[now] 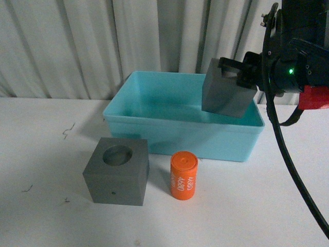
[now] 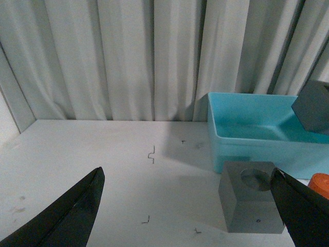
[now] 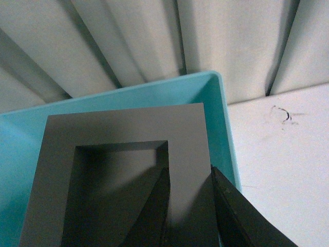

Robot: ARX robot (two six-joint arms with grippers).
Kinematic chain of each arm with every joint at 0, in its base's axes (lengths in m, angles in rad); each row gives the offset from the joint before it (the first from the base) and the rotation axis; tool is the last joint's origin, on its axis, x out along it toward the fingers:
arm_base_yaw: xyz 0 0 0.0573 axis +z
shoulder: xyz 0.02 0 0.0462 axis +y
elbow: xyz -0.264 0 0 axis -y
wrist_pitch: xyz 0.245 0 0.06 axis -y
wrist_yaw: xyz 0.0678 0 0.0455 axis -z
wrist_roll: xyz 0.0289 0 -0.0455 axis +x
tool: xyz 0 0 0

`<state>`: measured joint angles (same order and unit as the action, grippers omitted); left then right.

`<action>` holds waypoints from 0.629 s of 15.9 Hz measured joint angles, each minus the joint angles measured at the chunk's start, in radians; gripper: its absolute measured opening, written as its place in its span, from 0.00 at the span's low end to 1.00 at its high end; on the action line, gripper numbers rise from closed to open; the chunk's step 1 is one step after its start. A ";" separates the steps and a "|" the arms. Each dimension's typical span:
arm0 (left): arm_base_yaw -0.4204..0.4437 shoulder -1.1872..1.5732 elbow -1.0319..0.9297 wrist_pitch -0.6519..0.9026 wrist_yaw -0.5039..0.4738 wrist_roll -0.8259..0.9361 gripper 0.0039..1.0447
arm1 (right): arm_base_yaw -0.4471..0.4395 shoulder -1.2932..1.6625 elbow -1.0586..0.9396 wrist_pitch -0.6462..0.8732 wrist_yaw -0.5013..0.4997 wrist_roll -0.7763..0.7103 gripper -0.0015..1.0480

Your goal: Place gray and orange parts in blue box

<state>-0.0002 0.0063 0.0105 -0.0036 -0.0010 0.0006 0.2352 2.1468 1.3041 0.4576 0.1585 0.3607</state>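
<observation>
My right gripper (image 1: 237, 72) is shut on the gray cube with the rectangular recess (image 1: 226, 95) and holds it tilted above the right end of the blue box (image 1: 159, 131). In the right wrist view my fingers (image 3: 226, 206) pinch one wall of that cube (image 3: 185, 149), with the blue box (image 3: 221, 118) below. The gray cube with the round recess (image 1: 117, 171) and the orange cylinder (image 1: 183, 175) with white digits stand on the table in front of the box. My left gripper (image 2: 187, 206) is open and empty above the table, near the round-recess cube (image 2: 252, 198).
A white table (image 1: 41, 154) carries everything. Pale pleated curtains (image 1: 103, 41) hang close behind the box. Small dark specks (image 2: 151, 154) lie on the table left of the box. The right arm's black cable (image 1: 288, 154) hangs down at the right.
</observation>
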 joint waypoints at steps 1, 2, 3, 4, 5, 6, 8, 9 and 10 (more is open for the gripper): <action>0.000 0.000 0.000 0.000 0.000 0.000 0.94 | 0.000 0.013 0.008 -0.002 0.005 0.003 0.18; 0.000 0.000 0.000 0.000 0.000 0.000 0.94 | 0.000 0.026 0.020 -0.008 0.010 0.006 0.18; 0.000 0.000 0.000 0.000 0.000 0.000 0.94 | 0.000 0.036 0.027 -0.014 0.014 0.007 0.18; 0.000 0.000 0.000 0.000 0.000 0.000 0.94 | 0.000 0.048 0.039 -0.019 0.015 0.007 0.18; 0.000 0.000 0.000 0.000 0.000 0.000 0.94 | -0.001 0.064 0.058 -0.043 0.023 0.007 0.18; 0.000 0.000 0.000 0.000 0.000 0.000 0.94 | 0.000 0.076 0.069 -0.061 0.023 0.007 0.18; 0.000 0.000 0.000 0.000 0.000 0.000 0.94 | 0.000 0.089 0.072 -0.068 0.021 0.005 0.28; 0.000 0.000 0.000 0.000 0.000 0.000 0.94 | 0.000 0.090 0.072 -0.067 0.021 0.005 0.37; 0.000 0.000 0.000 0.000 0.000 0.000 0.94 | -0.001 0.090 0.072 -0.058 0.021 0.006 0.49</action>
<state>-0.0002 0.0063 0.0105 -0.0036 -0.0006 0.0006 0.2344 2.2364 1.3758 0.4000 0.1795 0.3664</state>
